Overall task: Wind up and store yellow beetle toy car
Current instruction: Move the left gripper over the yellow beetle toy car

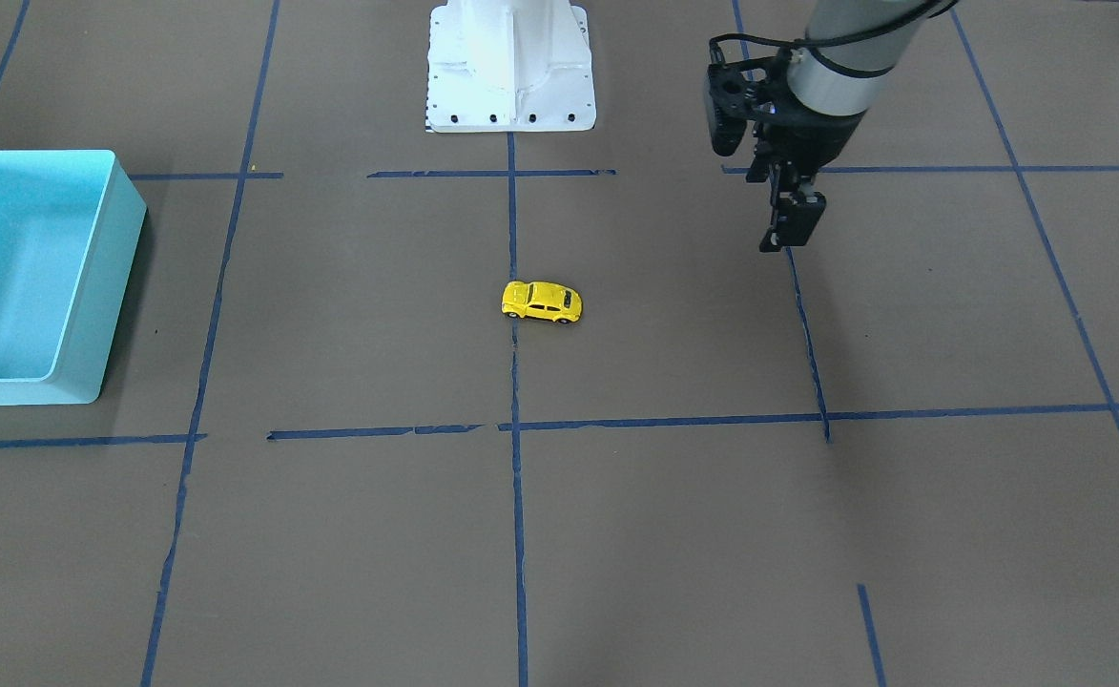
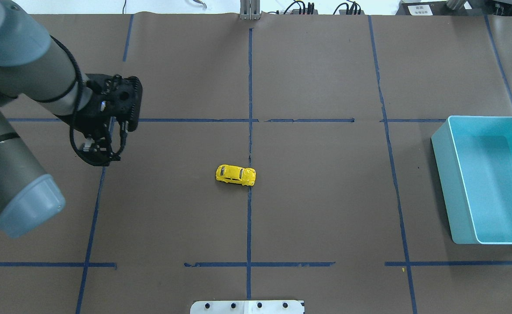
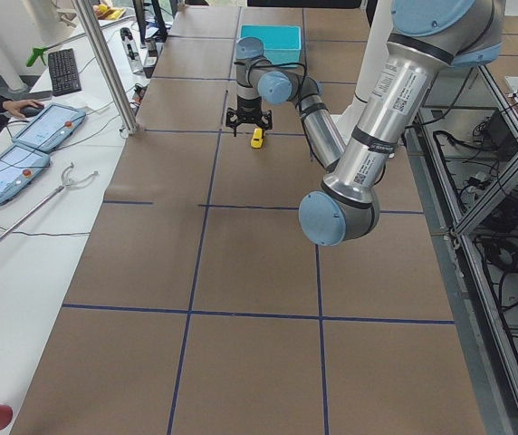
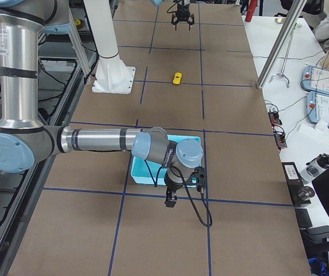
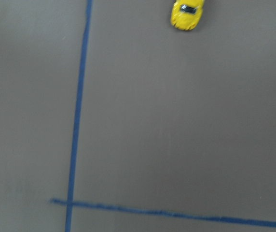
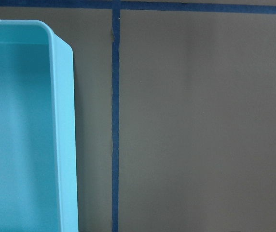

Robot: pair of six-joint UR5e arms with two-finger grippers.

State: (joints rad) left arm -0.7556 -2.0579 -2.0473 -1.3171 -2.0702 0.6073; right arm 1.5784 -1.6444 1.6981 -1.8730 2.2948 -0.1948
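Yellow beetle toy car (image 2: pixel 235 174) sits on its wheels mid-desk (image 2: pixel 325 209), on the centre blue tape line (image 2: pixel 249 231), lying across the line. Nothing is touching it.

My left tool (image 2: pixel 101 152) hangs above the desk, pointing down, well apart from the car, on my left side of it. Its fingers are spread with nothing between them. The left wrist view has the car at its top edge, partly cut off, and otherwise shows bare desk and tape.

My right tool (image 4: pixel 170 199) only shows in the right side view, and its fingers are apart. It's well above the desk, just beside the near edge of the light blue bin (image 2: pixel 442 174). The right wrist view shows one bin wall and a rounded corner on its left, with desk and a tape line next to it.

The bin is at my far right on the desk, well apart from the car. Where its inside shows, there's nothing in it.
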